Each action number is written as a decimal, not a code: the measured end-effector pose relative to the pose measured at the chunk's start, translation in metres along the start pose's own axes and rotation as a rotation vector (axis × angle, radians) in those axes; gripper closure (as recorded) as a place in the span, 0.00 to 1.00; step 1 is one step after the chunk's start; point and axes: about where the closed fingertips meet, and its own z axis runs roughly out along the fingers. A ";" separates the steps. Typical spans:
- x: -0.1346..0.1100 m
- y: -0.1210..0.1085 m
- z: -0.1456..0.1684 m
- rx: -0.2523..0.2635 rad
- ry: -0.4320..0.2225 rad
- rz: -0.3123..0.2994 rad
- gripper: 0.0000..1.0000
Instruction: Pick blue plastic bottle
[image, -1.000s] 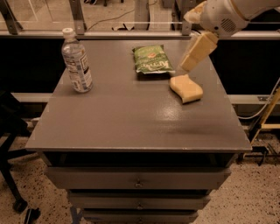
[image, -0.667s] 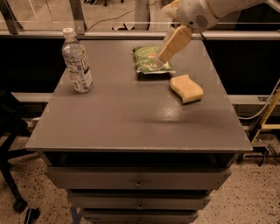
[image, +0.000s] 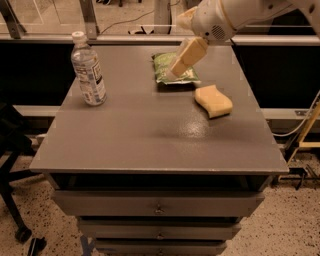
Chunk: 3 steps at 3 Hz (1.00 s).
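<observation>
The blue plastic bottle (image: 88, 69) stands upright near the table's back left corner. It is clear, with a white cap and a white label with dark print. My gripper (image: 186, 57) hangs above the back middle of the table, over the green snack bag (image: 173, 68), well to the right of the bottle. It holds nothing that I can see.
A yellow sponge (image: 213, 100) lies right of centre on the grey table (image: 150, 145). The table has drawers below its front edge. A glass rail runs behind the table. A black chair base (image: 12, 165) stands at the left.
My gripper and arm have moved left, from above the sponge's right side to over the snack bag. The bottle, bag and sponge have not moved.
</observation>
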 end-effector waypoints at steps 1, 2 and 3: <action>-0.008 -0.001 0.035 -0.045 -0.076 0.006 0.00; -0.019 -0.004 0.073 -0.094 -0.117 -0.003 0.00; -0.022 -0.008 0.106 -0.124 -0.136 0.023 0.00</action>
